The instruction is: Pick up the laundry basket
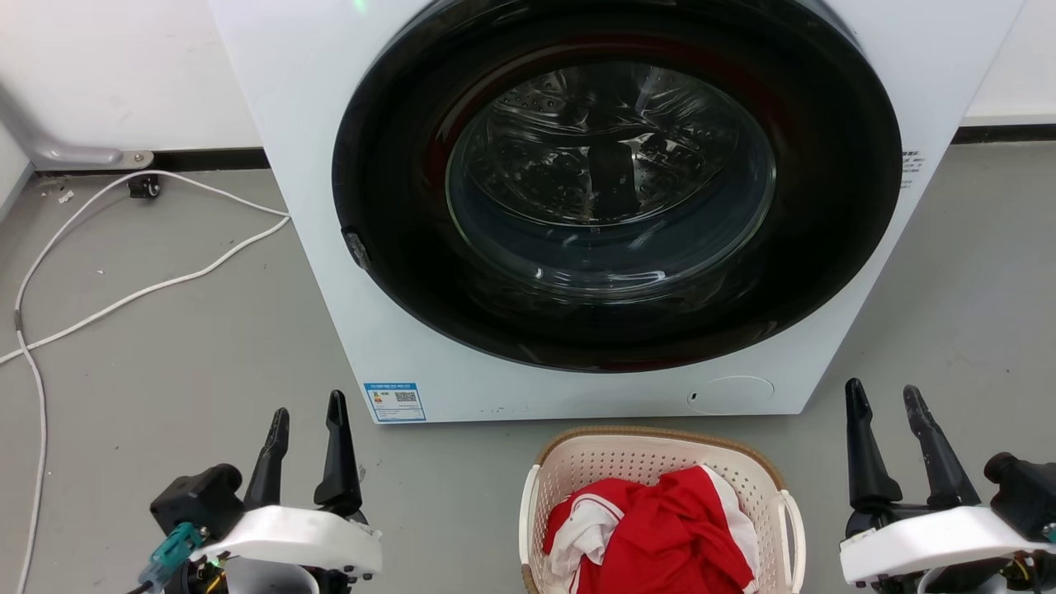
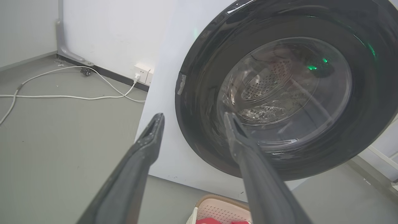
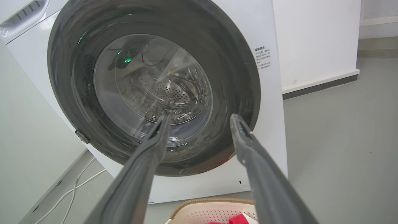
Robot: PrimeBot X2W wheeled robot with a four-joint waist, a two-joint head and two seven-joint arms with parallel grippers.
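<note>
Basket point(image 1: 627, 466), cream perforated plastic with a brown rim, sits on the grey floor point(image 1: 181, 363) directly in front of a white washer point(image 1: 305, 247), just short of its base and between the robot's two arms at the bottom of the head view. Inside lies a crumpled red-and-white garment point(image 1: 660, 528) covering most of the visible bottom. How much more is in there cannot be told, as the frame cuts off the near end. Behind the washer's closed round door point(image 1: 610, 330), the steel drum point(image 1: 610, 148) looks empty. Left hand point(image 1: 309, 406) and right hand point(image 1: 881, 388) both have their fingers spread with nothing between them. They flank the basket without touching it, the right nearer to it than the left in the head view, and their fingers point toward the washer. On this evidence the pick-up has not begun and the task is at the approach step. The next move likely calls for bringing each hand down and inward to the white side handles, the left handle point(image 1: 525, 520) and the right handle point(image 1: 796, 528). Both hands would then close and lift evenly so the load does not tip. A white cable point(image 1: 124, 297) trails across the floor to the left, well apart from the work.
</note>
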